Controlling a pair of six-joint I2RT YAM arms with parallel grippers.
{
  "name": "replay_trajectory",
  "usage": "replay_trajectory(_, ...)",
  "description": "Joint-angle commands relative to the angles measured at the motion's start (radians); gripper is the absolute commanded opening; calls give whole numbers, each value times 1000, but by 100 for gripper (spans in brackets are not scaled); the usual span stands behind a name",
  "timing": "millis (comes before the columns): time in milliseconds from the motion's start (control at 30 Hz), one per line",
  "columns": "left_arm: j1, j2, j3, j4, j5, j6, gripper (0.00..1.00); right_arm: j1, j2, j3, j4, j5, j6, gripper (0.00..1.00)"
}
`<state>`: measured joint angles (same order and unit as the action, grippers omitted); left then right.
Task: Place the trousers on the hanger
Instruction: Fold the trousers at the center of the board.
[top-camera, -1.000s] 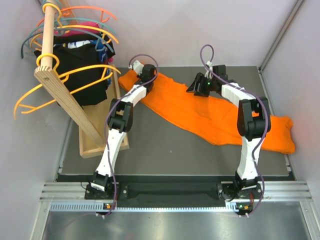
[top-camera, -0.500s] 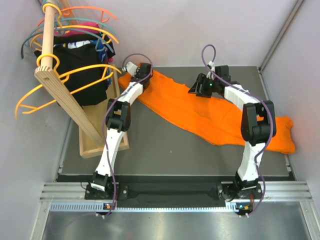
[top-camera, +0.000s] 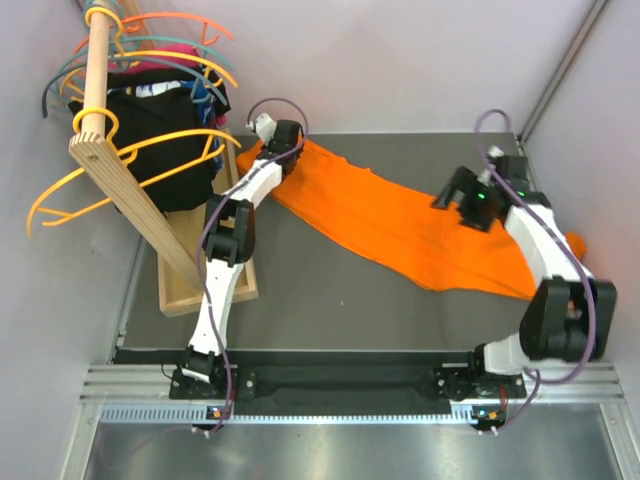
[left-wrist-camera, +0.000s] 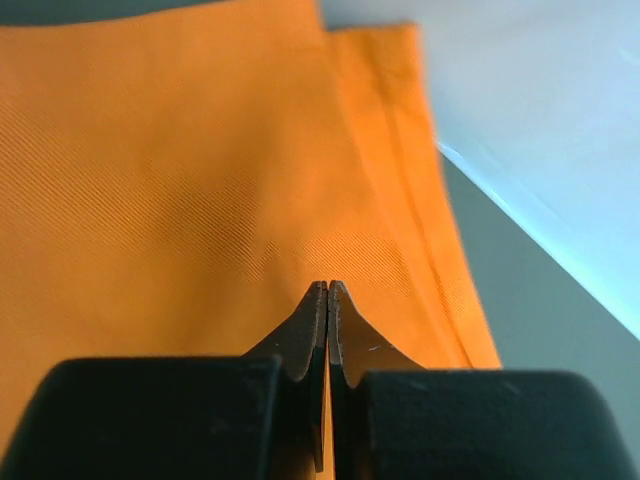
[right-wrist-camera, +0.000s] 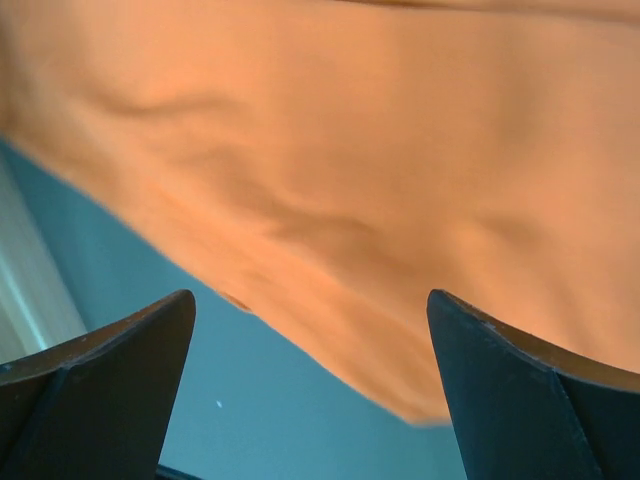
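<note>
The trousers (top-camera: 400, 225) lie flat on the bench (top-camera: 300, 290), under both arms. Your left fingers (left-wrist-camera: 315, 330) are pressed shut, no cloth visibly pinched. Your right fingers (right-wrist-camera: 110, 370) are spread wide, empty. The cloth looks soft, light and floppy; pinch the stitched edge just right of the left fingers.

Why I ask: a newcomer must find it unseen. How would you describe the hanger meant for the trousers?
Find the slanted wooden rack at the far left of the top view, hung with black garments. The hanger hooks its ring over the front end of the pole. It is thin and amber-yellow with wide curved arms, unlike the coral-orange hangers and teal hangers further back.
</note>
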<state>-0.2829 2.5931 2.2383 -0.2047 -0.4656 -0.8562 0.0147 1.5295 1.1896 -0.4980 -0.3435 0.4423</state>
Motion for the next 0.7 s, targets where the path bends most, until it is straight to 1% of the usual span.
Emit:
replay_trajectory(0, -2, -151, -39, 1, 85, 58, 0, -123, -211, -106, -163, 130, 56, 100)
replay_trajectory(33, 1, -156, -37, -42, 114, 60, 0, -168, -295, -123, -216, 147, 68, 100)
replay_trajectory(67, 1, -169, -42, -64, 139, 57, 0, -183, -339, -139, -230, 170, 90, 100)
replay_trajectory(100, 1, -182, -69, -76, 195, 43, 0, -197, -382, -177, -240, 222, 98, 100)
replay_trajectory(133, 2, -195, -98, -64, 235, 40, 0, -212, -419, -194, -264, 253, 107, 100)
replay_trajectory(167, -4, -236, -168, -47, 272, 39, 0, -234, -475, -206, -286, 303, 128, 100)
replay_trajectory(200, -9, -261, -207, -33, 339, 29, 0, -236, -488, -218, -303, 328, 130, 100)
replay_trajectory(233, -13, -290, -247, -1, 364, 28, 0, -239, -491, -225, -330, 340, 125, 100)
replay_trajectory(267, -24, -345, -322, 13, 398, 32, 0, -240, -486, -229, -339, 351, 106, 100)
replay_trajectory(333, -32, -408, -406, 60, 500, 34, 0, -245, -486, -249, -349, 395, 95, 100)
replay_trajectory(367, -41, -465, -495, 120, 522, 19, 0, -251, -485, -257, -367, 446, 108, 100)
replay_trajectory(400, -44, -493, -532, 145, 551, 16, 0, -255, -486, -266, -373, 469, 119, 100)
replay_trajectory(433, -47, -534, -564, 163, 621, 17, 0, -265, -482, -274, -375, 492, 130, 100)
replay_trajectory(467, -55, -550, -610, 192, 654, 17, 0, -274, -471, -277, -396, 526, 154, 100)
replay_trajectory(500, -59, -563, -627, 195, 689, 19, 0, -288, -459, -272, -407, 528, 162, 100)
replay_trajectory(533, -64, -579, -641, 195, 756, 20, 0, -320, -433, -269, -415, 525, 167, 100)
replay_trajectory(600, -75, -588, -663, 195, 843, -4, 0, -352, -411, -257, -425, 509, 182, 100)
replay_trajectory(633, -78, -588, -667, 195, 926, -16, 0, -387, -404, -257, -430, 506, 188, 100)
replay_trajectory(667, -88, -590, -671, 195, 961, -38, 0, -406, -399, -257, -433, 511, 202, 100)
